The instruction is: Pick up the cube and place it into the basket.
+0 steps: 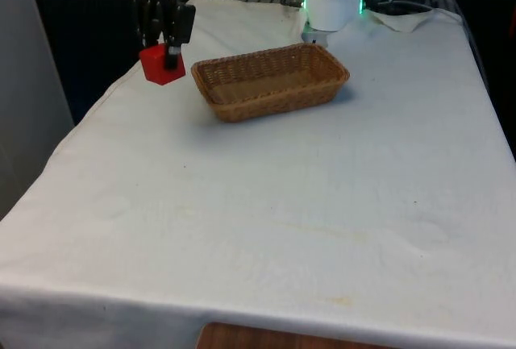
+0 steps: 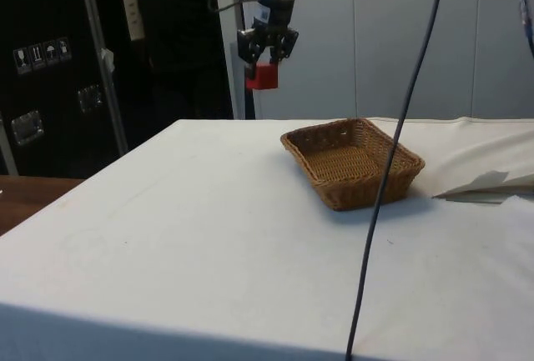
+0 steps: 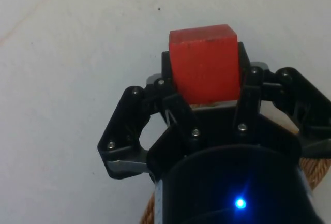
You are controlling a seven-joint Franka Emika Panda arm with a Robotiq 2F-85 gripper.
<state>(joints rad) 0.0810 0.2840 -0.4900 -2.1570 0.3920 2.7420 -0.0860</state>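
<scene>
So you've got the counter [image 1: 282, 220] under its white cloth taking up most of the scene, and the woven basket [image 1: 270, 81] sits on it toward the far end, long side roughly across the front view, nothing in it as far as you can see. Off to the front view's left of the basket, the gripper [image 1: 167, 52] hangs in the air with its jaws closed on the red cube [image 1: 161, 65], and the side view makes it clear the cube [image 2: 261, 77] is well up off the cloth, not resting on anything. In that view the gripper [image 2: 267, 54] is beyond the basket's [image 2: 355, 163] far end rather than above it, though how far off to the side is hard to judge from that angle. From the wrist camera the cube [image 3: 205, 62] is pinched square between the two fingers [image 3: 252, 81], with a small part of it poking out past the tips, and a bit of basket [image 3: 315, 164] rim peeks in beside the gripper body.
</scene>
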